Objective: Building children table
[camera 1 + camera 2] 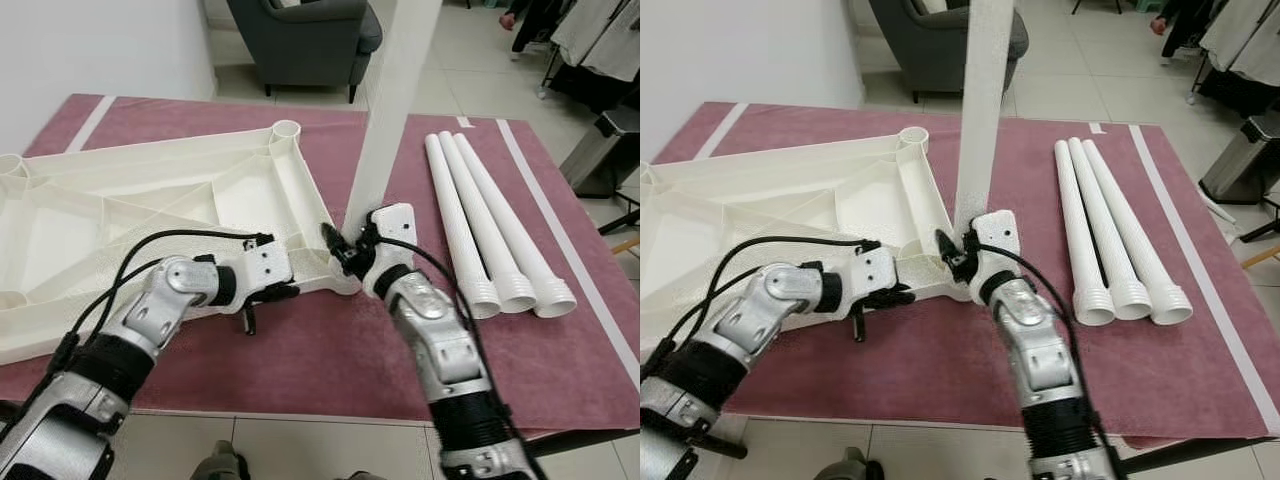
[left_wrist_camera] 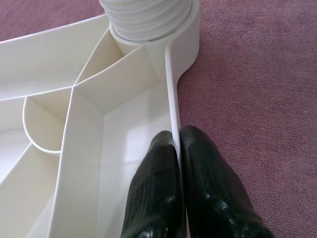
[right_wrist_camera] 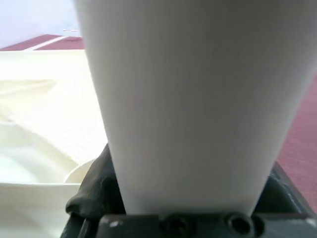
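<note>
**Leg standing in the tabletop's corner socket**

Your right gripper [image 1: 345, 250] clasps the upright white leg [image 1: 388, 110] at the upside-down tabletop [image 1: 150, 200] on the maroon mat [image 1: 330, 350]. Your left gripper [image 2: 177, 148] pinches the tabletop's edge rib. Three spare legs [image 1: 500, 240] lie to the right.

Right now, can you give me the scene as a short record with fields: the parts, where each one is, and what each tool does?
surface: red mat on a table
tabletop: white tabletop lies upside down on the mat, ribs up
standing leg: white leg upright in the tabletop's near corner socket
spare legs: three legs lying side by side on the mat, right of the tabletop
left tool: left tool shut on the tabletop's edge wall near that socket
right tool: right tool grips the standing leg near its base
background: grey armchair
</note>
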